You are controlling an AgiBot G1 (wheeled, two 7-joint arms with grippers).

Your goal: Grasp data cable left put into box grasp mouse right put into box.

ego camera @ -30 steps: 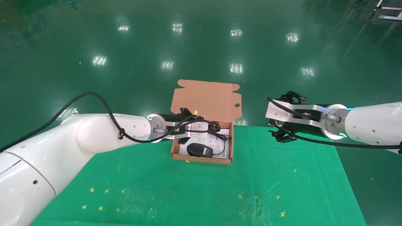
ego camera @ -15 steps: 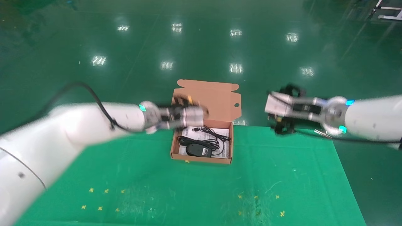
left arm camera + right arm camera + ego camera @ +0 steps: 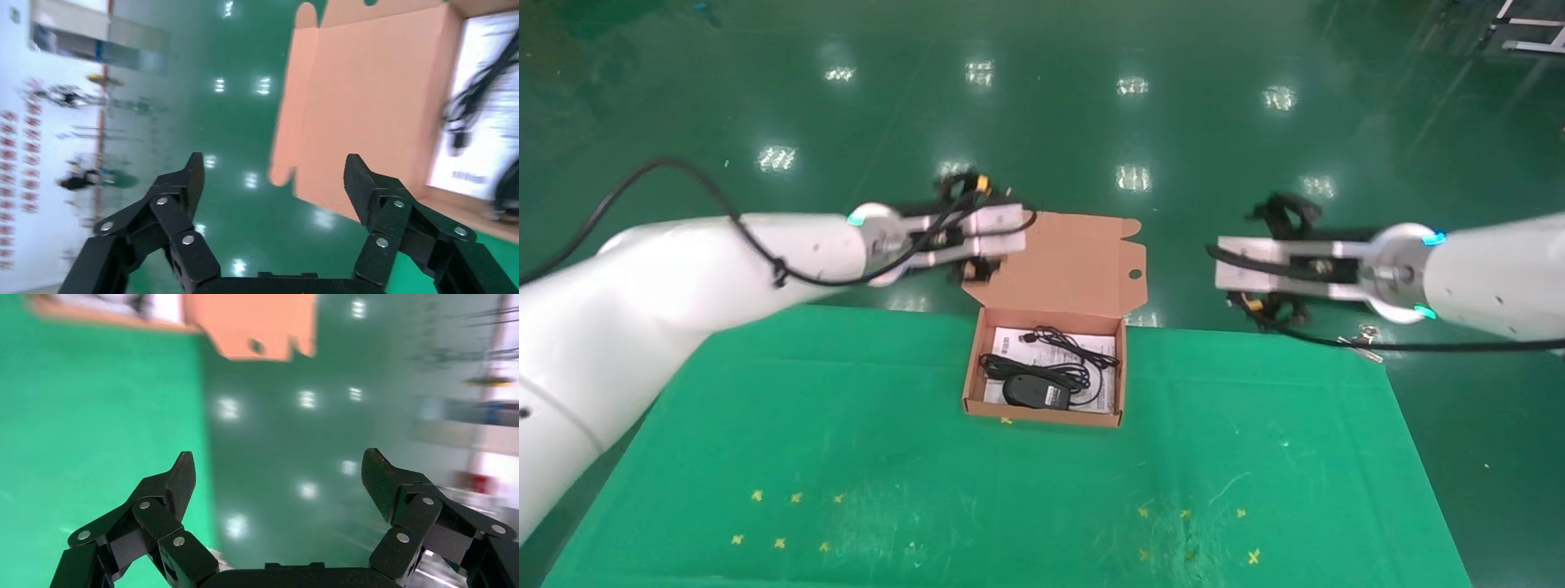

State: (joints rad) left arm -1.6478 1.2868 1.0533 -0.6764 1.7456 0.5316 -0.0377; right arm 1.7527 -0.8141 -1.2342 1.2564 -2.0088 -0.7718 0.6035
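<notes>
Inside the box [image 3: 972, 392], on its white leaflet lining, lie both things of the task: the mouse [image 3: 1034, 390] sits near the front wall, and the data cable [image 3: 1032, 369] lies as a loose black bundle just behind it, touching or nearly so. The mouse's own thin cord [image 3: 1071, 344] trails toward the back right corner, its plug near the lid hinge. By how things lie, both placements look done.

The cable bundle looks light and limp; it would sag and could snag, so a pinch across the middle of the loops would likely hold best. The mouse looks rigid, smooth and light, best taken across its narrow sides, with the cord apt to drag behind. Cord and bundle overlap enough that lifting one could pull the other.

The box is shallow, with low walls, and its tabbed lid [image 3: 1065, 263] stands open at the back, so access is freest from above and the front. It rests at the far edge of the green surface [image 3: 1042, 490], which ends just behind it; broad open room lies in front and on both sides.

The left hand [image 3: 269, 177] hangs above the lid's left corner, fingers spread and holding nothing. The right hand [image 3: 278, 471] hangs well apart to the right, beyond the surface's far edge, likewise spread and carrying nothing.
</notes>
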